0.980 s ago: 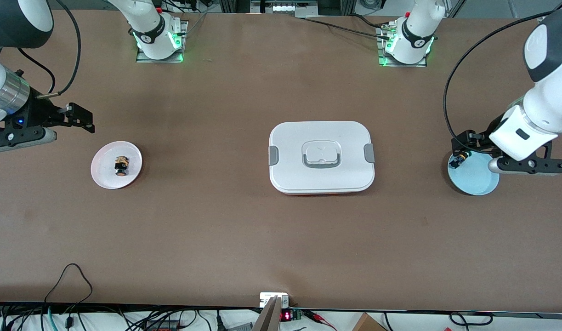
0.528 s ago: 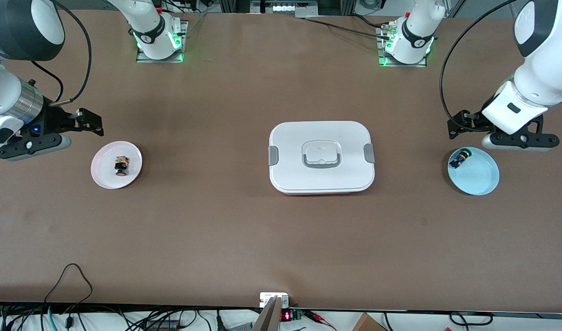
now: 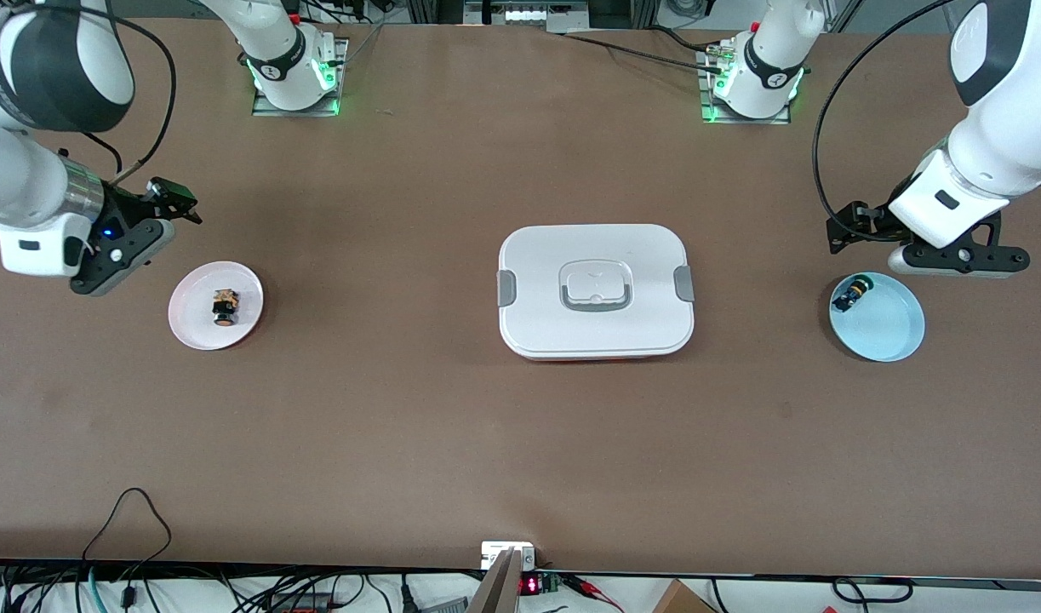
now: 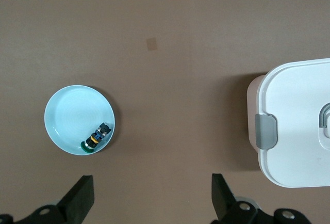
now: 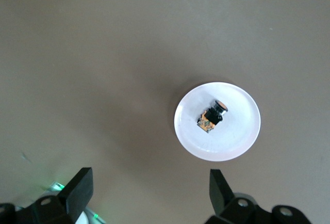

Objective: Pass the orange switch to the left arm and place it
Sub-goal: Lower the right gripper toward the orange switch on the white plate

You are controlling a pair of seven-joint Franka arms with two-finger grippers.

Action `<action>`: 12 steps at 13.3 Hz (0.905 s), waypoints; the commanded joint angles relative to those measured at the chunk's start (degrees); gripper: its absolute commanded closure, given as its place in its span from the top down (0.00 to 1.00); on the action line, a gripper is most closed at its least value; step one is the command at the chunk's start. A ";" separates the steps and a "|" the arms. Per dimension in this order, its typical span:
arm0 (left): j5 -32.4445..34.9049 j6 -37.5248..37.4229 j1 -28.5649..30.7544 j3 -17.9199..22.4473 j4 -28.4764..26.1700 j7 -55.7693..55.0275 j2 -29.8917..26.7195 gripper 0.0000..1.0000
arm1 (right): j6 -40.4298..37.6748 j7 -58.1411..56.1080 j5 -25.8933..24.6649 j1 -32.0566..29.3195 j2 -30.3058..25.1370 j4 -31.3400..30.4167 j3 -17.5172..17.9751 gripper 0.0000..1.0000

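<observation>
Front view: the orange switch (image 3: 224, 307) lies on its side in a pale pink dish (image 3: 190, 328) toward the right arm's end of the table; the white box (image 3: 595, 290) sits mid-table, lid on, well apart from both dishes. A light blue dish (image 3: 890, 332) toward the left arm's end holds a second small switch (image 3: 851, 295) at its rim. The right gripper (image 3: 180, 201) hangs over bare table beside the pink dish; the left gripper (image 3: 839, 230) hangs over bare table beside the blue dish. Finger spacing is hard to read here. The right wrist view settles it: 2 fingers (image 5: 78, 184) stand wide apart, nothing between them, with the orange cap and tan body of the switch (image 5: 211, 116) distinct. The left wrist view shows its fingers (image 4: 81, 196) equally spread and empty, the green cap and blue parts of the other switch (image 4: 97, 138), and 1 grey latch (image 4: 266, 131) on the box (image 4: 296, 126).
</observation>
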 commanded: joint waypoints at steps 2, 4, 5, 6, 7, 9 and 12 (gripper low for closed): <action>0.36 -1.37 -0.20 0.04 0.45 -0.04 -0.63 1.00 | 17.35 -19.66 -2.55 -2.69 -1.72 -12.87 0.21 1.00; 0.27 -1.37 -0.29 0.04 0.45 -0.13 -0.63 1.00 | 25.11 -27.25 -2.65 -3.66 -1.63 -18.68 0.21 1.00; 0.18 -1.37 -0.29 0.04 0.54 -0.04 -0.46 1.00 | 28.45 -29.72 -3.17 -3.75 -1.63 -21.15 0.21 1.00; 0.18 -1.37 -0.29 0.04 0.88 -0.13 -0.28 1.00 | 31.62 -32.70 -3.35 -4.19 -1.63 -23.52 0.21 1.00; 0.18 -1.54 -0.29 0.12 1.06 -0.04 -0.28 1.00 | 35.83 -36.73 -3.35 -4.54 -1.37 -25.89 0.21 1.00; 0.18 -1.37 -0.29 0.12 1.24 -0.04 -0.02 1.00 | 41.56 -43.43 -3.35 -5.16 -0.23 -28.63 0.30 1.00; 0.18 -1.37 -0.29 0.04 1.33 -0.04 0.16 1.00 | 44.37 -48.16 -3.35 -7.35 3.71 -28.82 0.30 1.00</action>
